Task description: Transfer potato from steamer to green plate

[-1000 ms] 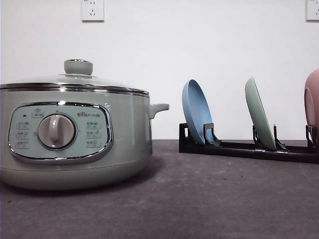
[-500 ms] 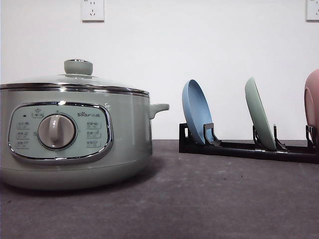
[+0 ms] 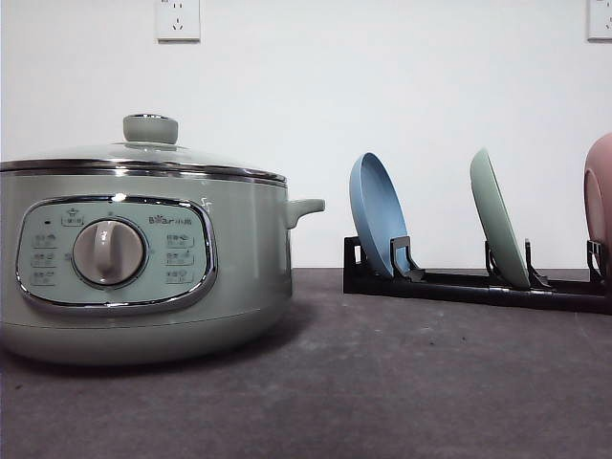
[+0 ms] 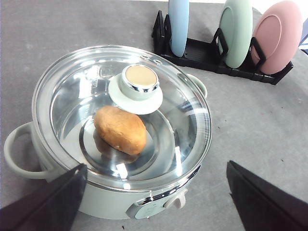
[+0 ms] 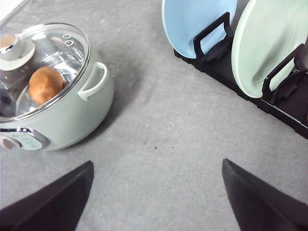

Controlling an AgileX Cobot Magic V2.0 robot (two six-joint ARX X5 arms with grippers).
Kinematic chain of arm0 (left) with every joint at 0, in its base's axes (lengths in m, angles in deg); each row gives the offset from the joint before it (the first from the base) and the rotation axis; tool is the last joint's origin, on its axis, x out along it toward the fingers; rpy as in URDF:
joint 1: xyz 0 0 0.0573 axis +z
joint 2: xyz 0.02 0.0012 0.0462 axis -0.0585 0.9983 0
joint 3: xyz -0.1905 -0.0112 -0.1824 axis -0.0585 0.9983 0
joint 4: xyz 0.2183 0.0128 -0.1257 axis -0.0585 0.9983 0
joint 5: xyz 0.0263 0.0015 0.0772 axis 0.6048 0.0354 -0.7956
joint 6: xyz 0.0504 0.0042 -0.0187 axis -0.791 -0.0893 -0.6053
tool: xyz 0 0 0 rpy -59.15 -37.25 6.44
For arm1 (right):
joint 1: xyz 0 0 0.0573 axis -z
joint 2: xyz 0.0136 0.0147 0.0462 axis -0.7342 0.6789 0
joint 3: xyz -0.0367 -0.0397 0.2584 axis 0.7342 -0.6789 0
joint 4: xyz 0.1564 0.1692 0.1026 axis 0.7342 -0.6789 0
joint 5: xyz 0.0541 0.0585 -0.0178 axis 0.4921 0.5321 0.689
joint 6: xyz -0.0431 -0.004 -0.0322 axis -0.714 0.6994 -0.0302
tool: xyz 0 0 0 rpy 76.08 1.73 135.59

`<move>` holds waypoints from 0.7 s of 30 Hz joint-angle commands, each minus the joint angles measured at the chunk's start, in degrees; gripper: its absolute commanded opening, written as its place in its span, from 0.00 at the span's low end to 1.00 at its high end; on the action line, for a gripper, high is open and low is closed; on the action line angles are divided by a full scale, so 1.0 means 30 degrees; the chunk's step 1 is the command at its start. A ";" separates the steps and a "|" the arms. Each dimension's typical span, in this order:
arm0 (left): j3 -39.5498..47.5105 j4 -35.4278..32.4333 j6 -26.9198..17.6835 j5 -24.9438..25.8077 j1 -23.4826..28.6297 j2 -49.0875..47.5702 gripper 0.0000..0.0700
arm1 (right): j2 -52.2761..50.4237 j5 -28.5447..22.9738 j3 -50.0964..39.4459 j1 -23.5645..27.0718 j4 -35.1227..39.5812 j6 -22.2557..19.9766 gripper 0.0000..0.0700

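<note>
Orange-brown potato (image 4: pixel 120 129), lidded steamer (image 3: pixel 143 277): no change.

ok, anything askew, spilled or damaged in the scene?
Nothing stands out. The steamer sits level with its glass lid seated, the potato intact inside. The blue, green plate and pink plates stand upright in the rack. No spills on the table.

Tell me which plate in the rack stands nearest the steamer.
The blue plate, at the rack's left end beside the steamer. The green plate stands in the middle; the pink plate is farthest.
</note>
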 commanded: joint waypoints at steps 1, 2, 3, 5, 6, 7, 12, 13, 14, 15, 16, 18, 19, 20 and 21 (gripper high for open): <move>-0.0466 -0.0146 -0.0201 0.0095 -0.0036 0.0088 0.85 | 0.0178 -0.0007 0.0364 -0.0015 0.0384 0.0507 0.77; -0.0466 -0.0146 -0.0141 0.0095 -0.0036 0.0088 0.85 | 0.0243 -0.0002 0.0364 -0.0015 0.0739 0.0833 0.77; -0.0466 -0.0143 -0.0105 0.0095 -0.0036 0.0088 0.85 | 0.0295 0.0000 0.0364 -0.0015 0.1098 0.1200 0.77; -0.0466 -0.0139 -0.0087 0.0095 -0.0036 0.0088 0.85 | 0.0505 0.0000 0.0386 -0.0015 0.1921 0.2033 0.77; -0.0466 -0.0139 -0.0087 0.0095 -0.0036 0.0088 0.85 | 0.0690 0.0003 0.0436 -0.0015 0.2280 0.2400 0.77; -0.0466 -0.0139 -0.0087 0.0095 -0.0036 0.0088 0.85 | 0.0897 0.0007 0.0511 -0.0015 0.2573 0.2721 0.77; -0.0466 -0.0121 -0.0087 0.0095 -0.0036 0.0088 0.85 | 0.3151 -0.0003 0.2003 -0.0015 0.3273 0.3335 0.77; -0.0466 -0.0117 -0.0087 0.0095 -0.0036 0.0088 0.85 | 0.3736 -0.0008 0.2464 -0.0015 0.3322 0.3391 0.77; -0.0466 -0.0112 -0.0087 0.0095 -0.0036 0.0088 0.85 | 0.4434 -0.0017 0.3054 -0.0015 0.3336 0.3433 0.77; -0.0466 -0.0107 -0.0087 0.0095 -0.0036 0.0088 0.85 | 0.5157 -0.0022 0.3664 -0.0015 0.3343 0.3476 0.77; -0.0466 -0.0102 -0.0087 0.0095 -0.0036 0.0088 0.85 | 0.5906 -0.0022 0.4295 -0.0015 0.3343 0.3520 0.77; -0.0466 -0.0107 -0.0087 0.0095 -0.0036 0.0088 0.85 | 0.7383 -0.0046 0.5558 -0.0015 0.3353 0.3593 0.77; -0.0466 -0.0102 -0.0087 0.0095 -0.0036 0.0088 0.85 | 0.8115 -0.0083 0.6171 -0.0015 0.3358 0.3610 0.77; -0.0466 -0.0093 -0.0087 0.0095 -0.0036 0.0088 0.85 | 0.8918 -0.0152 0.6828 -0.0015 0.3367 0.3683 0.77; -0.0466 -0.0083 -0.0087 0.0095 -0.0036 0.0088 0.85 | 0.9667 -0.0212 0.7439 -0.0015 0.3375 0.3726 0.77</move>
